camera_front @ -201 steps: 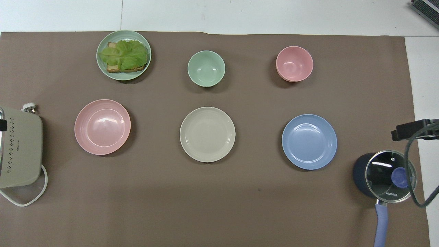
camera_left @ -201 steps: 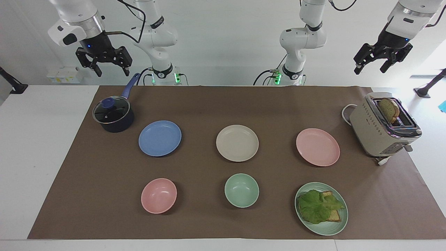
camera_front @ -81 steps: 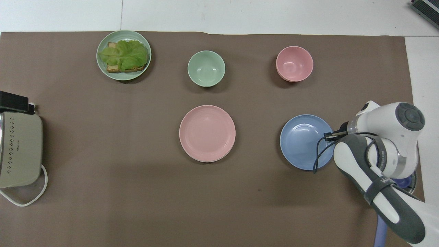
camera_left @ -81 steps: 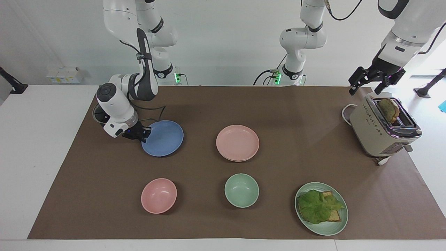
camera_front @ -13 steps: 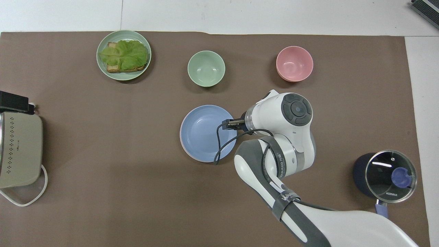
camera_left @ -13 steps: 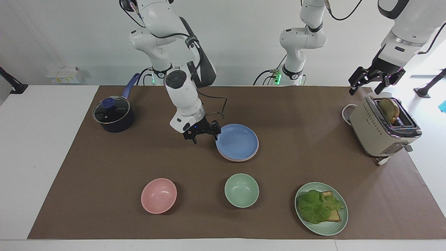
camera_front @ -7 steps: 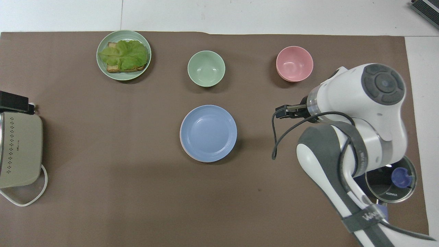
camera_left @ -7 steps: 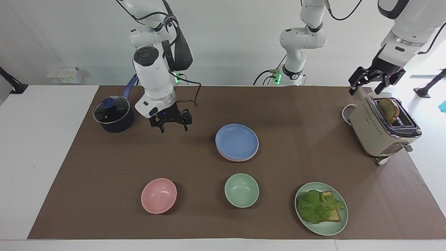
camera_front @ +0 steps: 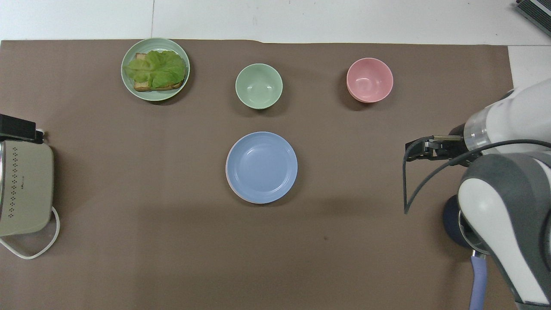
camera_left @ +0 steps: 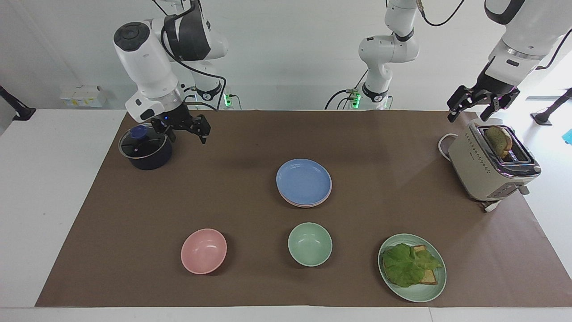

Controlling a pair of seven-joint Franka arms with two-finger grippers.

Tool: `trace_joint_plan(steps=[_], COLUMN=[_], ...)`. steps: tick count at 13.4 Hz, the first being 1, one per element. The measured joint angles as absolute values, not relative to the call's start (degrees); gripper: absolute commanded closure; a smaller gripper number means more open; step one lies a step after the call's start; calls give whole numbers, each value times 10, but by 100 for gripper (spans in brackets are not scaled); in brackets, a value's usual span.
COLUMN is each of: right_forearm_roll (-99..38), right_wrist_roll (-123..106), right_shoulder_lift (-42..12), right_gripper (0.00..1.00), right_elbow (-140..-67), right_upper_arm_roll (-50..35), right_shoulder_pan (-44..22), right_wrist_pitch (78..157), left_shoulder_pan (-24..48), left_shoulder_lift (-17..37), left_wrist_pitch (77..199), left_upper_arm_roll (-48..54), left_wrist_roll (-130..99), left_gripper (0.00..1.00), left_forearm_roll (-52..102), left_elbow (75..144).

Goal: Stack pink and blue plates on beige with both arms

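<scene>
**Plates stacked mid-bench, both tools open and empty**

Facing view, left to right. A dark saucepan (camera_left: 145, 150) with a glass lid is seen at the right arm's end of the bench (camera_left: 89, 210). The right tool (camera_left: 184, 133) is held in the air over the mat just beside the saucepan, fingers spread, nothing gripped. A pink bowl (camera_left: 203, 251) is set farther from the robots. At mid-bench the blue plate (camera_left: 304, 180) is seen on top of a stack; a pink plate (camera_left: 308, 204) rim shows just under it. The beige plate cannot be made out beneath them. A green bowl (camera_left: 310, 244) is placed farther from the robots than the stack, apart from it. A green plate (camera_left: 418, 293) with toast and lettuce is next, then a beige toaster (camera_left: 487, 167) with bread in its slot at the left arm's end. The left tool (camera_left: 473, 111) is held over the toaster's near edge, fingers apart, empty. Nothing stands between either tool and the stack.

In the overhead view the saucepan is mostly covered by the right arm, and of the left tool (camera_front: 17, 128) only a black edge is shown. The pink rim is reduced there to a thin sliver; tool height is readable from the facing view only.
</scene>
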State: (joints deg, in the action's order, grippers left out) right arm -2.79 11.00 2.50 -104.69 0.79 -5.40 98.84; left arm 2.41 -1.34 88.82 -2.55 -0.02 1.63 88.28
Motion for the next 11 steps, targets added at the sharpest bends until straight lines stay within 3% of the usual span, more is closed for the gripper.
trace_joint_plan(steps=[6,11], right_forearm_roll=[-28,-11], right_wrist_roll=[21,2], right_shoulder_lift=[37,54], right_gripper=[0,0], right_elbow=[-1046,-998], right_upper_arm_roll=[9,11], right_shoulder_pan=[28,33], right_wrist_pitch=[957,918], left_shoulder_pan=[24,24], left_shoulder_lift=[-13,-13], left_wrist_pitch=[888,888], left_upper_arm_roll=[-26,-26], left_wrist_roll=[0,0], left_gripper=[0,0], left_forearm_roll=[16,16], left_elbow=[883,883])
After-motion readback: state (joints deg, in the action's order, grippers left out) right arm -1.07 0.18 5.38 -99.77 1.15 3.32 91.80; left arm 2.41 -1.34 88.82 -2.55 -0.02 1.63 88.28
